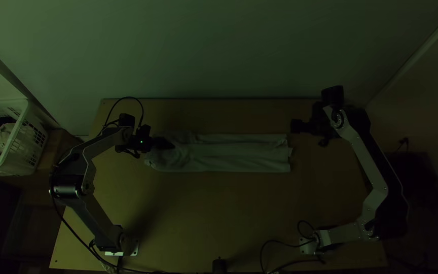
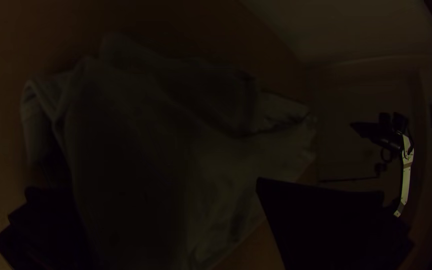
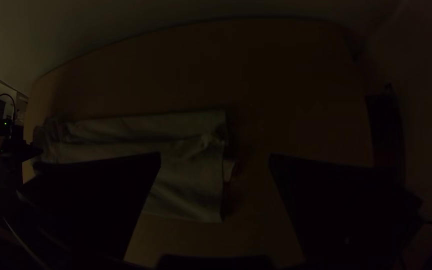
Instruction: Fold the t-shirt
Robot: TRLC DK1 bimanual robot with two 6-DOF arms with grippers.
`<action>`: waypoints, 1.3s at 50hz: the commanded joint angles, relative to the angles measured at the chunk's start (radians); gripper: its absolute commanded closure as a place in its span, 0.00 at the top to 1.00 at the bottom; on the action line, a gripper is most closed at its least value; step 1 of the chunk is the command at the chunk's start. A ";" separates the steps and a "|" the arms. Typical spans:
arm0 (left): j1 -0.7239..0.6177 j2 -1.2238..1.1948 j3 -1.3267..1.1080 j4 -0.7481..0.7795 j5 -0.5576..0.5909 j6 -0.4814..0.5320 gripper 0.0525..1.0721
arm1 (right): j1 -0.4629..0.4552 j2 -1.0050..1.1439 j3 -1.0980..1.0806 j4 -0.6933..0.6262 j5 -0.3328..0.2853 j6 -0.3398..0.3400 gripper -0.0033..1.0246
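Note:
The pale t-shirt (image 1: 239, 153) lies as a long, narrow folded strip across the table, its left end rumpled. Over that end is my left gripper (image 1: 164, 143); in the left wrist view my left gripper (image 2: 143, 186) is open, with the loose cloth (image 2: 176, 150) between and beyond its wide-apart fingers. Whether it touches the cloth I cannot tell. Off the strip's right end stands my right gripper (image 1: 298, 126), apart from the shirt. The right wrist view has my right gripper (image 3: 215, 157) open, the shirt's straight end (image 3: 191, 195) partly between its fingers and partly behind one.
Bare wooden table (image 1: 204, 213) lies along the near side of the shirt, with a strip of it at the far side before the wall (image 1: 219, 50). A white basket (image 1: 24, 137) with clothes stands off the table's left side. Cables (image 1: 290, 263) run along the near edge.

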 commanded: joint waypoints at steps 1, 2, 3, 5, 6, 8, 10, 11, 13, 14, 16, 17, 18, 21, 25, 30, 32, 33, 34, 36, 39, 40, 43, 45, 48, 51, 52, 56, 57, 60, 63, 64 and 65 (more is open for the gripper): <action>-0.074 0.037 -0.066 0.006 -0.074 -0.079 0.96 | -0.007 -0.033 -0.047 0.002 -0.002 0.002 0.96; -0.083 0.037 -0.066 0.010 -0.086 -0.088 0.96 | -0.007 -0.036 -0.055 0.004 -0.002 0.004 0.96; -0.092 0.037 -0.064 0.012 -0.100 -0.099 0.96 | -0.008 -0.039 -0.064 0.008 -0.002 0.002 0.96; -0.111 0.035 -0.064 0.012 -0.121 -0.113 0.96 | -0.010 -0.048 -0.080 0.018 -0.002 0.004 0.96; -0.118 0.034 -0.063 0.012 -0.135 -0.124 0.95 | -0.010 -0.053 -0.089 0.021 -0.002 0.004 0.96; -0.132 0.031 -0.063 0.009 -0.166 -0.139 0.91 | -0.011 -0.062 -0.106 0.031 -0.002 0.004 0.96; -0.146 0.026 -0.063 -0.003 -0.189 -0.150 0.78 | -0.015 -0.068 -0.121 0.039 -0.002 0.004 0.96; -0.149 0.022 -0.063 -0.008 -0.201 -0.151 0.69 | -0.016 -0.071 -0.127 0.044 -0.002 0.004 0.96; -0.150 0.008 -0.066 -0.008 -0.228 -0.171 0.48 | -0.019 -0.080 -0.143 0.053 -0.002 0.002 0.96; -0.150 0.003 -0.066 -0.008 -0.241 -0.177 0.36 | -0.021 -0.083 -0.152 0.059 -0.002 0.002 0.96; -0.150 -0.009 -0.066 -0.008 -0.258 -0.183 0.16 | -0.024 -0.089 -0.166 0.068 -0.003 0.001 0.96; -0.146 -0.014 -0.066 -0.008 -0.259 -0.183 0.05 | -0.025 -0.091 -0.172 0.073 -0.003 0.001 0.96; -0.143 -0.020 -0.066 -0.010 -0.259 -0.185 0.02 | -0.027 -0.092 -0.179 0.077 -0.003 0.001 0.96; -0.129 -0.034 -0.067 -0.019 -0.268 -0.187 0.03 | -0.030 -0.100 -0.199 0.093 -0.003 -0.001 0.96; -0.094 -0.052 -0.064 -0.042 -0.282 -0.194 0.03 | -0.031 -0.108 -0.228 0.119 -0.003 -0.004 0.96; -0.028 -0.092 -0.067 -0.060 -0.287 -0.188 0.03 | -0.031 -0.114 -0.258 0.151 -0.003 -0.004 0.96; 0.000 -0.103 -0.063 -0.080 -0.294 -0.179 0.03 | -0.031 -0.114 -0.267 0.163 -0.003 -0.005 0.96; 0.015 -0.109 -0.061 -0.088 -0.299 -0.171 0.03 | -0.031 -0.114 -0.270 0.171 -0.003 -0.005 0.96; 0.029 -0.115 -0.058 -0.099 -0.302 -0.157 0.03 | -0.031 -0.114 -0.273 0.177 -0.003 -0.005 0.96; 0.057 -0.127 -0.057 -0.117 -0.310 -0.136 0.03 | -0.031 -0.114 -0.279 0.188 -0.005 -0.008 0.96; 0.103 -0.144 -0.055 -0.137 -0.316 -0.110 0.03 | -0.031 -0.114 -0.285 0.200 -0.006 -0.013 0.96; 0.118 -0.147 -0.054 -0.146 -0.321 -0.101 0.03 | -0.031 -0.112 -0.287 0.203 -0.008 -0.016 0.96; 0.162 -0.156 -0.043 -0.184 -0.345 -0.053 0.03 | -0.033 -0.112 -0.293 0.219 -0.008 -0.025 0.96; 0.202 -0.159 -0.034 -0.204 -0.354 -0.030 0.03 | -0.034 -0.111 -0.296 0.228 -0.008 -0.030 0.96; 0.258 -0.161 -0.012 -0.238 -0.365 0.008 0.03 | -0.038 -0.111 -0.299 0.235 -0.008 -0.035 0.96; 0.314 -0.159 0.009 -0.264 -0.373 0.044 0.03 | -0.042 -0.111 -0.305 0.249 -0.009 -0.039 0.96; 0.333 -0.159 0.017 -0.275 -0.382 0.062 0.03 | -0.044 -0.111 -0.305 0.252 -0.009 -0.041 0.96; 0.399 -0.156 0.049 -0.295 -0.397 0.109 0.03 | -0.047 -0.112 -0.314 0.262 -0.012 -0.048 0.96; 0.414 -0.153 0.057 -0.300 -0.405 0.117 0.03 | -0.048 -0.111 -0.319 0.265 -0.014 -0.050 0.96; 0.454 -0.146 0.081 -0.318 -0.428 0.152 0.03 | -0.050 -0.112 -0.330 0.278 -0.016 -0.051 0.96; 0.489 -0.143 0.109 -0.333 -0.445 0.171 0.03 | -0.051 -0.112 -0.337 0.283 -0.016 -0.051 0.96; 0.498 -0.143 0.120 -0.341 -0.449 0.179 0.03 | -0.053 -0.114 -0.339 0.283 -0.016 -0.051 0.96; 0.506 -0.143 0.131 -0.352 -0.454 0.189 0.03 | -0.054 -0.115 -0.342 0.286 -0.016 -0.053 0.96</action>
